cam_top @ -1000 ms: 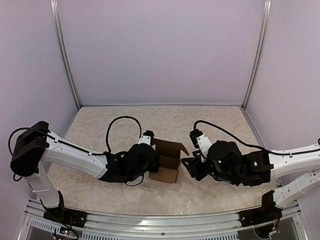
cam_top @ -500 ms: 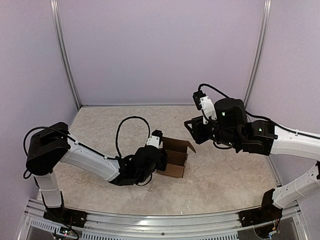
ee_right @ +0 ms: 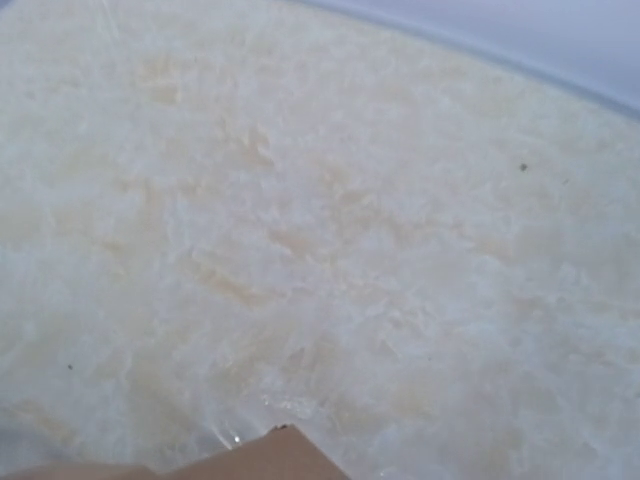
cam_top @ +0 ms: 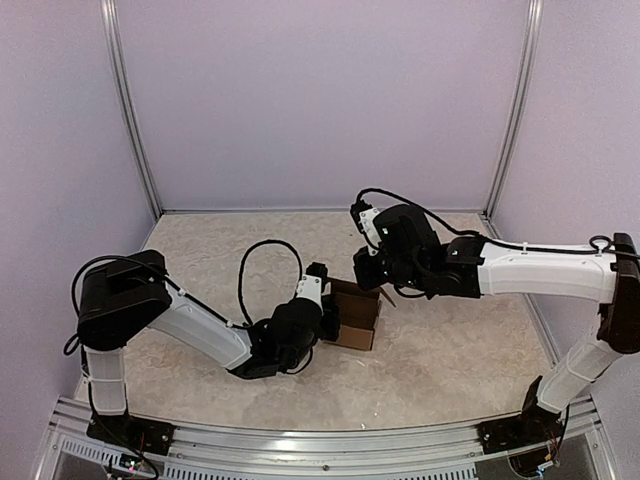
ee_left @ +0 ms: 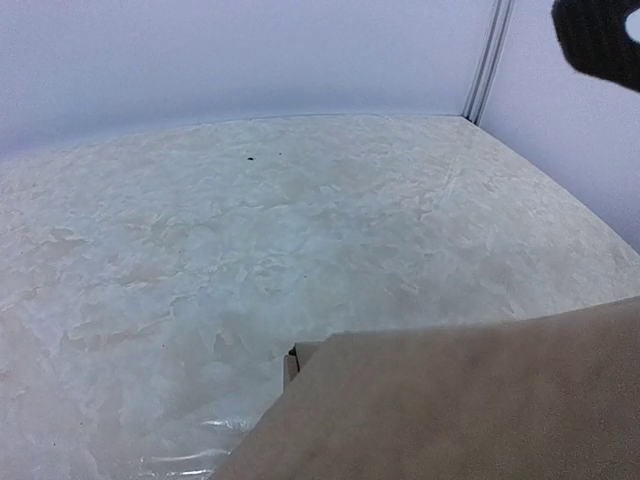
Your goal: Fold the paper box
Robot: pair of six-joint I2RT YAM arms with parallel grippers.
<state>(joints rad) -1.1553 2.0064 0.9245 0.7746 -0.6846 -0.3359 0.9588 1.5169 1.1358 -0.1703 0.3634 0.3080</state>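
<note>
Compared to half a second back, the right gripper (cam_top: 372,283) had swung down and left to the far right corner of the paper box (cam_top: 358,322), jaws now together. The left gripper (cam_top: 327,318) stayed closed against the box's left wall, with the box open-topped mid-table (cam_top: 450,345). Couldn't tell if either actually pinched cardboard.

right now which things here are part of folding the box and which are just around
Job in hand: paper box, left gripper, right gripper.

Just around: table, back wall, metal corner post.
</note>
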